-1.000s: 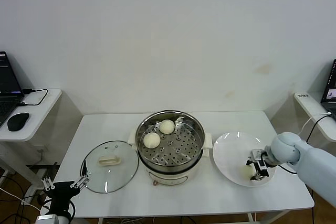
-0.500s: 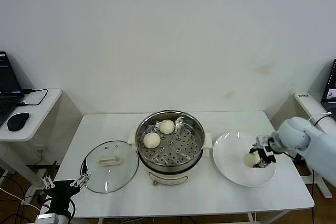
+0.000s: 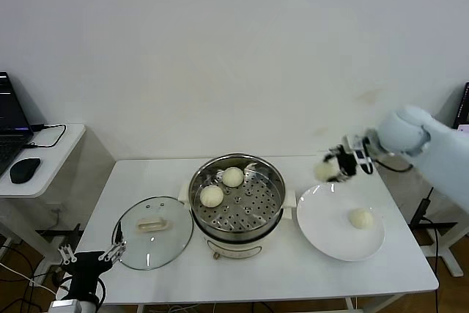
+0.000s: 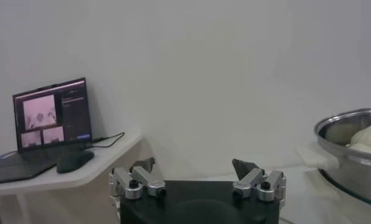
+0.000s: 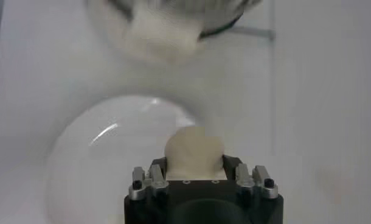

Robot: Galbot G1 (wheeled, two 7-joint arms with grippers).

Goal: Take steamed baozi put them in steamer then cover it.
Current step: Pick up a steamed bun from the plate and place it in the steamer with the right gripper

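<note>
Shiny perforated metal steamer (image 3: 238, 196), clear glass cover (image 3: 152, 231), glossy white plate (image 3: 322, 229), smooth matt baozi (image 3: 360, 218).

Even, bright light fills my view; soft shadows only. My right pincer (image 3: 333, 166) smears with motion blur. The steamer (image 5: 173, 18) looks unfocused from my wrist.

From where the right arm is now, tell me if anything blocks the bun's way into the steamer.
Nothing visible does. The right claw holds a bun above the table, the steamer stands open, and its lid lies off to the left.
</note>
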